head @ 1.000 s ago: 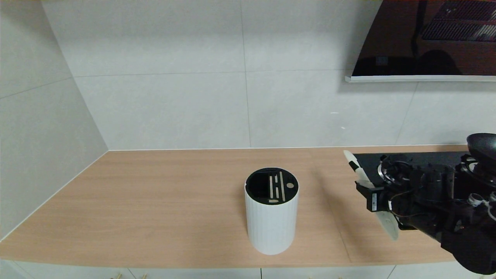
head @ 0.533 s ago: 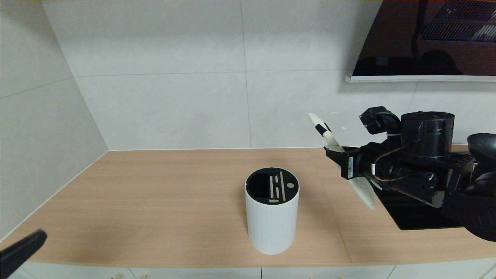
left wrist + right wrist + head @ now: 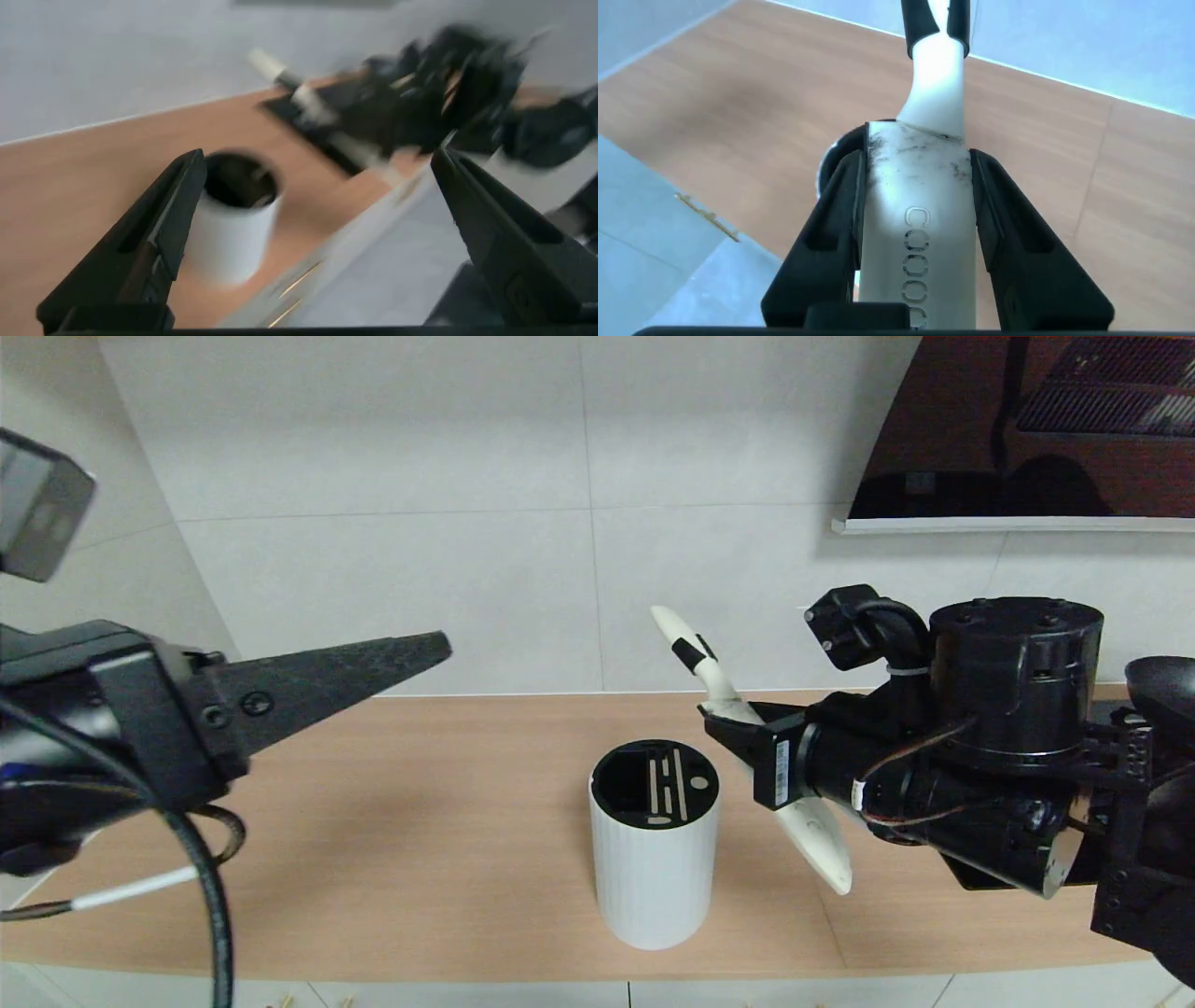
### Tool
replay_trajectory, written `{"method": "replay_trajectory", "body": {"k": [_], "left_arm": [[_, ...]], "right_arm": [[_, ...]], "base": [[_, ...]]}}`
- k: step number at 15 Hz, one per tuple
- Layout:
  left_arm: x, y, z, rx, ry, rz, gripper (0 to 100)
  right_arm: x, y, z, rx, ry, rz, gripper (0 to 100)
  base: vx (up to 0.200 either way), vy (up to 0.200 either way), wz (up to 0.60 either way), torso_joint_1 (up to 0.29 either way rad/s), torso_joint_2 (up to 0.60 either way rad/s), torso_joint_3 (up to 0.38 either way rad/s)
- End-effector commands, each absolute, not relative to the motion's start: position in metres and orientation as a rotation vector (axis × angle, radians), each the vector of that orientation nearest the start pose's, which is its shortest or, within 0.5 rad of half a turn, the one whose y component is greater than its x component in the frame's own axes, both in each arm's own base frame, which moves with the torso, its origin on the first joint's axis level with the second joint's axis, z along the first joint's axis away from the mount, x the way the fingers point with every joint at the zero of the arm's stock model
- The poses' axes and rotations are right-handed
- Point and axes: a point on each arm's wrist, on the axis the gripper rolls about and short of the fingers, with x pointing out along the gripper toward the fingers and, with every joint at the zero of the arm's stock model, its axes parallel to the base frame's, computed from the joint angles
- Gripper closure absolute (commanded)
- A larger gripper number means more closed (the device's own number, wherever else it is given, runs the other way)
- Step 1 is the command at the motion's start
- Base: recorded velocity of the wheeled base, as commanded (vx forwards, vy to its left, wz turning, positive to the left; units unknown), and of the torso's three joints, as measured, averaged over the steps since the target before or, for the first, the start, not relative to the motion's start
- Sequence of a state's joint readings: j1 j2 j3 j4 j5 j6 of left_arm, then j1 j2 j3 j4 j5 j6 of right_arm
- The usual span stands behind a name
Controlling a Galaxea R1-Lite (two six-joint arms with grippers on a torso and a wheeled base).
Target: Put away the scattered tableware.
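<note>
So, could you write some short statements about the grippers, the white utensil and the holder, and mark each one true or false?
1. The right gripper is shut on the white utensil. True.
2. The utensil stands in the white holder. False: it is held in the air, tilted, to the right of the holder.
3. The left gripper is open and holds nothing. True.
4. The holder lies on its side. False: it stands upright on the wooden counter, with its slotted black top facing up.
</note>
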State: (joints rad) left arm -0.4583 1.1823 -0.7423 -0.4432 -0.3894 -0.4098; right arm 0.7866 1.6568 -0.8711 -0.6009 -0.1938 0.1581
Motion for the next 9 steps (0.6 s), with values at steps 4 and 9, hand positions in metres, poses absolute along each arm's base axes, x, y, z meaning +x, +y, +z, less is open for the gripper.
{"method": "replay_trajectory", "body": {"k": [4, 9], "left_arm": [[0.202, -0.126, 0.242, -0.624, 0.327, -0.866, 0], [0.218, -0.146, 0.226, -0.732, 0.399, -0.871, 0]], "right_arm": [[0.202, 0.227, 0.221, 0.144, 0.198, 0.642, 100], [0.186, 0.248, 0.220, 0.179, 0.217, 0.702, 100]], "base": [[0.000, 0.000, 0.00, 0.000, 0.00, 0.000], [0.000, 0.000, 0.00, 0.000, 0.00, 0.000]]}}
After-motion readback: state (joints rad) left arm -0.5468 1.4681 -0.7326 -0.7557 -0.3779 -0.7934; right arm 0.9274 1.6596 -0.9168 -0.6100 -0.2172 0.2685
